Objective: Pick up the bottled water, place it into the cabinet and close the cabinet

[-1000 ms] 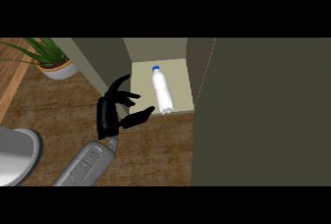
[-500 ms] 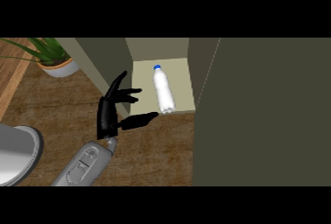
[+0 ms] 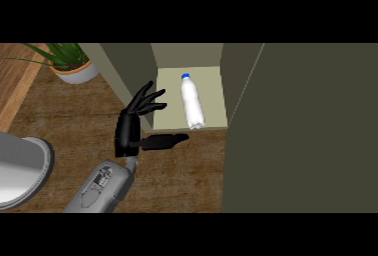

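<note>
Brown wood-grain surface [image 3: 66,120] filled the lower left of the head view, and a dark olive cabinet door [image 3: 303,125] blocked out the whole right side, hiding whatever lay behind it. Only one robot hand showed: the left robot hand [image 3: 131,129], black, on a grey forearm [image 3: 100,187] that came up from the lower edge and was cut off there. The right one was nowhere in view. Its fingers [image 3: 148,97] were straight and spread, pointing up and away along the cabinet's left wall [image 3: 129,67], with the thumb [image 3: 166,141] stuck out sideways to the right. It held nothing. Just right of those fingers, apart from them, the bottled water [image 3: 192,102] lay on its side on the pale cabinet floor [image 3: 210,95], blue cap farthest away. Beyond the hand to the left sat a potted plant [image 3: 66,62], its leaves cropped. Down-left, a grey round object [image 3: 18,172] was cut off by the edge, hard to identify.
</note>
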### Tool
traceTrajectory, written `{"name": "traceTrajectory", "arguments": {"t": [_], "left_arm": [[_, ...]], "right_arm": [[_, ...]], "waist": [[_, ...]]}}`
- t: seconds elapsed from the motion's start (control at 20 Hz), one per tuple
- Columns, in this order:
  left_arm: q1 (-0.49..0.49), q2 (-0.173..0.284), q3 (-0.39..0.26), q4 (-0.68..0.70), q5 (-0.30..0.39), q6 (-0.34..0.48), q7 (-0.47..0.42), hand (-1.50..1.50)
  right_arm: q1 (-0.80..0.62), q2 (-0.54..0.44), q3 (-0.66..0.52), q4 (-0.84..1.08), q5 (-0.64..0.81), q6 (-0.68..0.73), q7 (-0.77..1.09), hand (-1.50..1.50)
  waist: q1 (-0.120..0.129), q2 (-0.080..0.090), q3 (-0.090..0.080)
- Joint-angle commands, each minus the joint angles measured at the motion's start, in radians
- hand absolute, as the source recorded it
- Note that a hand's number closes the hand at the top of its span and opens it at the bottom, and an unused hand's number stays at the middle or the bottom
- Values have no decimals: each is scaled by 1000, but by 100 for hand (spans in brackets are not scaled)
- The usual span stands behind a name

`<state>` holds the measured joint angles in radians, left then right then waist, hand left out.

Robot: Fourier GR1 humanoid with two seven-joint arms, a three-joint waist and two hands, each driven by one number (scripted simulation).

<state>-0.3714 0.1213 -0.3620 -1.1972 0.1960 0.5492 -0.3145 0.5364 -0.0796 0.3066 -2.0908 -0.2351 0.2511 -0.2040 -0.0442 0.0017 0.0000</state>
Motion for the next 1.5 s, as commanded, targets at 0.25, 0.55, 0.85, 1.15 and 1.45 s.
{"name": "traceTrajectory", "arguments": {"t": [0.25, 0.55, 0.85, 1.15, 1.45], "left_arm": [[-123, -8, 118, -9, 110, -152, -79, -150], [-36, 5, 109, -88, 152, -245, -63, -150], [97, -39, 42, -332, 134, -186, 13, -150], [272, -21, -7, -541, 122, -224, 43, -150], [404, 2, -69, -716, 130, -247, 114, -150]], "right_arm": [[-2, 11, -3, 4, 30, -37, -2, -150], [69, -18, 3, -101, -2, -42, 39, -150], [30, -9, 31, -96, 14, -68, 83, -150], [90, -11, 75, -120, 41, -85, 35, -150], [100, -51, 92, -102, 85, -66, 0, -150]], "waist": [[36, -2, 0], [39, -5, 0], [50, -6, 0], [44, -5, 0], [42, -5, 0]]}}
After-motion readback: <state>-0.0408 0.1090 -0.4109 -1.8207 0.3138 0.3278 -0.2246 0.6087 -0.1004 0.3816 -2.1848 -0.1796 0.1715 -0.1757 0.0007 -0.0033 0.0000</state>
